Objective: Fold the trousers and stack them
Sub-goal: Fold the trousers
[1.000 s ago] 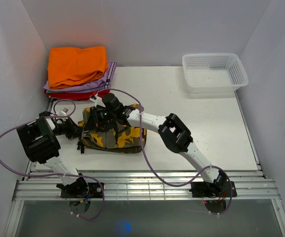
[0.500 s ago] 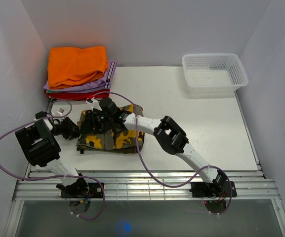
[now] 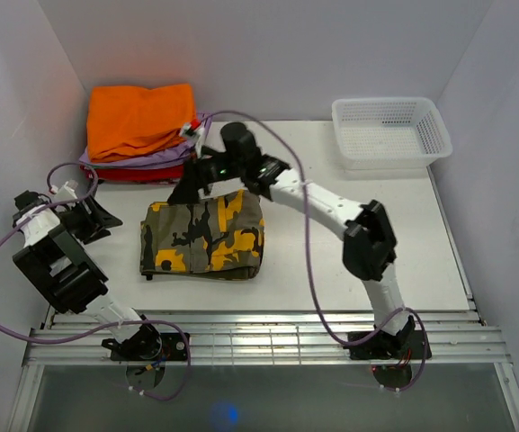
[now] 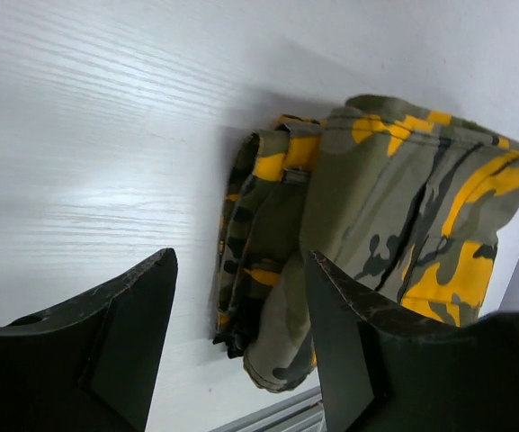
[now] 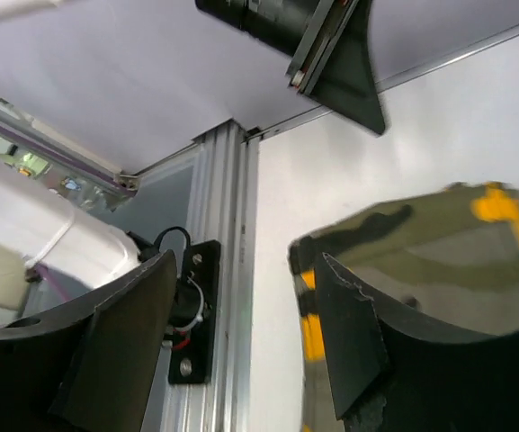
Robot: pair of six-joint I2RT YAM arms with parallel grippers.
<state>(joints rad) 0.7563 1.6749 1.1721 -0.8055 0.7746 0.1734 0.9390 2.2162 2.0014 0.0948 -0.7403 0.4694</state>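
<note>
Now that the trousers (image 3: 203, 236) lie as a flat, squared bundle on the table (image 3: 349, 234), just on the near side of the pile of folded clothes (image 3: 106, 162) and apart from it, we judge the folding done and the stacking not yet begun. The left gripper (image 4: 240, 261) hangs off the pile's near left corner with its fingers spread and nothing between them; its wrist camera looks along the table at the layered edge of the bundle. The right gripper (image 5: 244, 265) hovers at the pile's near right corner, between pile and bundle, with its jaws likewise spread and empty.

For the next move, we think both grippers must come down on the bundle's two ends, pinch through all the layers so the fold holds, and carry it onto the orange garment (image 3: 140, 117) that tops the pile.

A second ago both grippers were pressed shut on the cloth, crowded together over a lumpier bundle. Since then they have let go. The right arm has swung up toward the pile, the left has drawn back, and the bundle sits flatter.
</note>
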